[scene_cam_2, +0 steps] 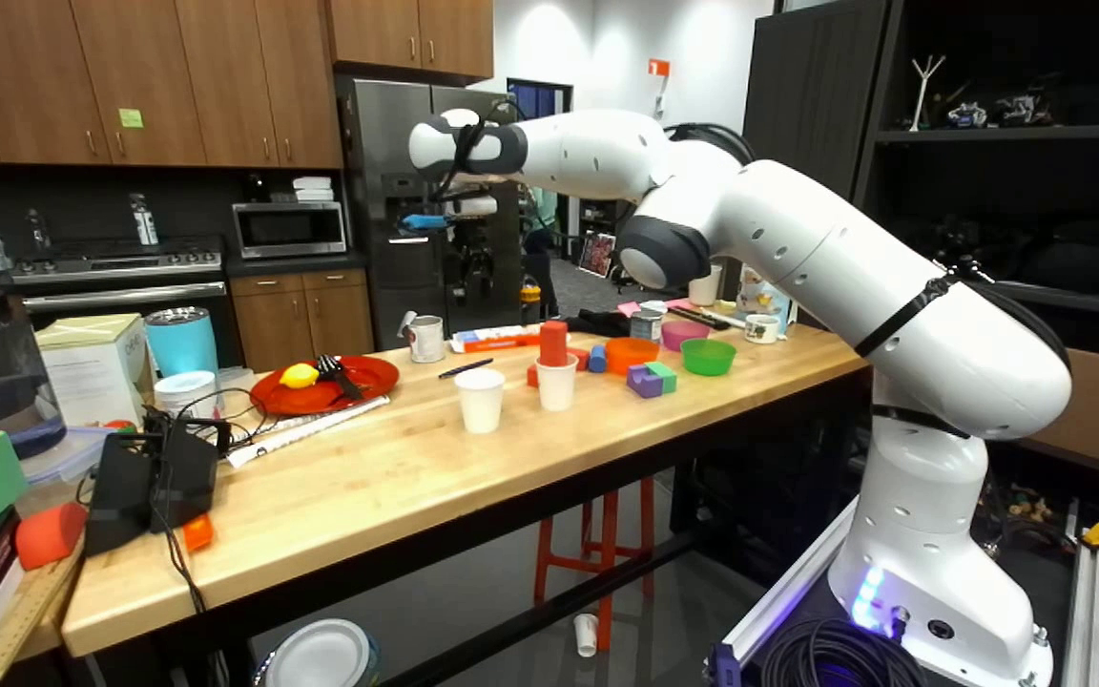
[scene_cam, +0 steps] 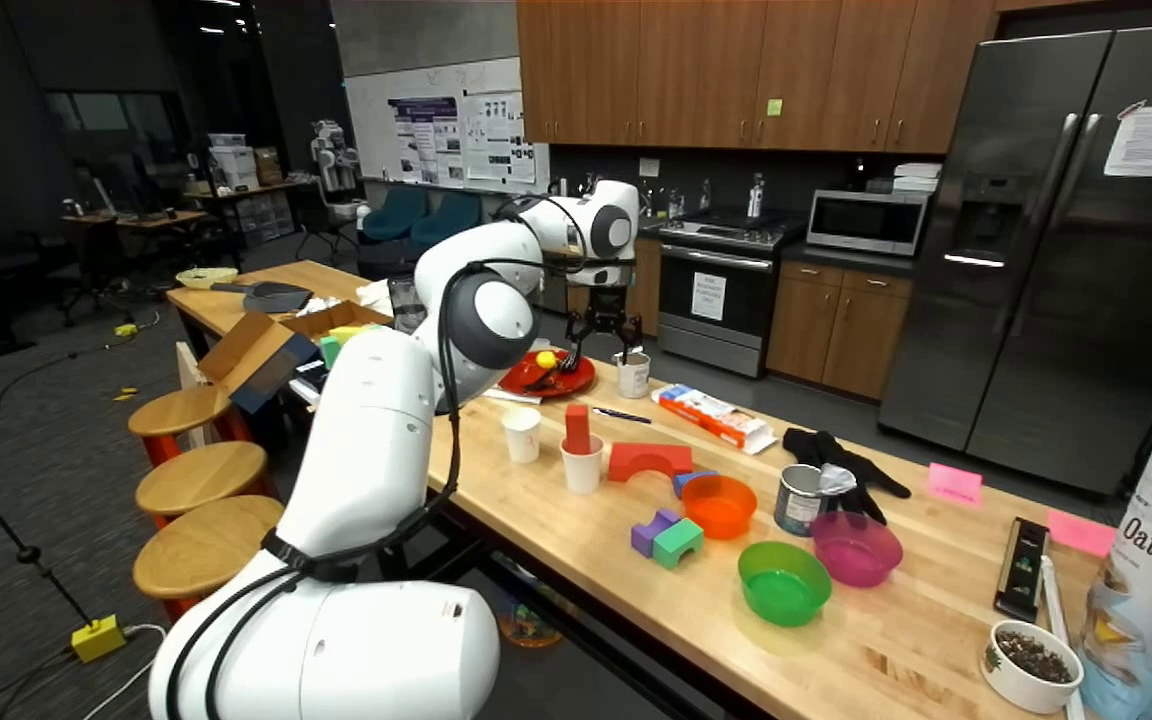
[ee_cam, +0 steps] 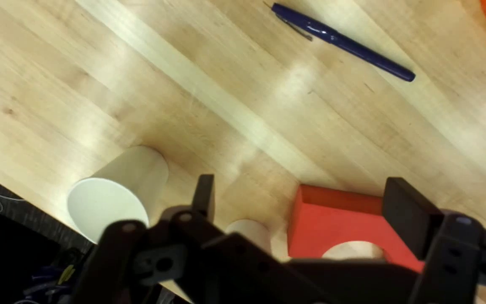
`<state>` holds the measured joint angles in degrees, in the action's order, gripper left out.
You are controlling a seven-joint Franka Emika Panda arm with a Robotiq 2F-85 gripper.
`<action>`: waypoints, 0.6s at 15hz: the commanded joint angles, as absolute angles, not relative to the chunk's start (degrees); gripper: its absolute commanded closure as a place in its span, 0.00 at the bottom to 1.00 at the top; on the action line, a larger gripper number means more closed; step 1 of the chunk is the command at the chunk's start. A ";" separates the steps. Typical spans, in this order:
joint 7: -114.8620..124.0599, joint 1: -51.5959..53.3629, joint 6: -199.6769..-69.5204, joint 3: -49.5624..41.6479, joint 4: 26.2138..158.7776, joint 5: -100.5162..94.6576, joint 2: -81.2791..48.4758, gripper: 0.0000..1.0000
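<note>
Red arch block (ee_cam: 327, 228) is the thing nearest my gripper (ee_cam: 304, 196). It lies on the table (ee_cam: 209, 84), below the gap between my fingers (ee_cam: 411, 217) and apart from them. Only 1 arm here, so mine is the nearer by default.

Relation that counts, by the wrist view: the block sits toward the finger at the right of that picture, its right end passing behind it. Long axis runs roughly along the line joining my 2 fingertips, tilted a little; I judge that the gap lies along the block, not across it. Block looks to be lying flat, curved notch visible.

Gripper state: fingers spread wide, nothing pinched, nothing touched. Both exterior views show me hanging above the tabletop things.

Containers:
- White cup (scene_cam: 583, 472), upright near the arch; 1 red upright block (scene_cam: 577, 428) stands in it and pokes above the rim. From the wrist I see only a bit of its lower wall; my own body hides the rest.
- Plain cup (scene_cam: 523, 438), upright, no contents seen from the wrist.
- 3 bowls: orange bowl (scene_cam: 719, 507), green bowl (scene_cam: 784, 585), magenta bowl (scene_cam: 858, 550). No contents seen.
- Grey can (scene_cam: 796, 505), contents not visible.
- Red plate (scene_cam_2: 383, 372): 1 yellow fruit (scene_cam_2: 299, 376), probably a lemon, and dark utensils (scene_cam_2: 343, 375).
- White dish (scene_cam: 1019, 692): dark dried bits (scene_cam: 1032, 656).
</note>
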<state>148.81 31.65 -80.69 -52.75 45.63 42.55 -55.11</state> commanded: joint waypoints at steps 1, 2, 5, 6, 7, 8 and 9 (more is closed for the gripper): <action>148.84 46.20 -83.17 -66.95 60.04 50.96 -54.59 0.00; 148.83 49.75 -83.83 -69.18 63.39 52.37 -54.80 0.00; 148.83 59.34 -86.66 -73.95 73.29 54.74 -55.29 0.00; 148.84 62.36 -87.67 -75.11 76.56 55.14 -55.39 0.00; 148.87 64.96 -88.28 -76.30 79.28 55.90 -55.78 0.00; 148.82 67.43 -88.69 -77.66 81.85 56.75 -56.38 0.00; 148.86 69.77 -88.94 -78.94 84.15 57.73 -57.13 0.00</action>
<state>148.86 62.40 -86.23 -73.99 75.15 54.43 -56.12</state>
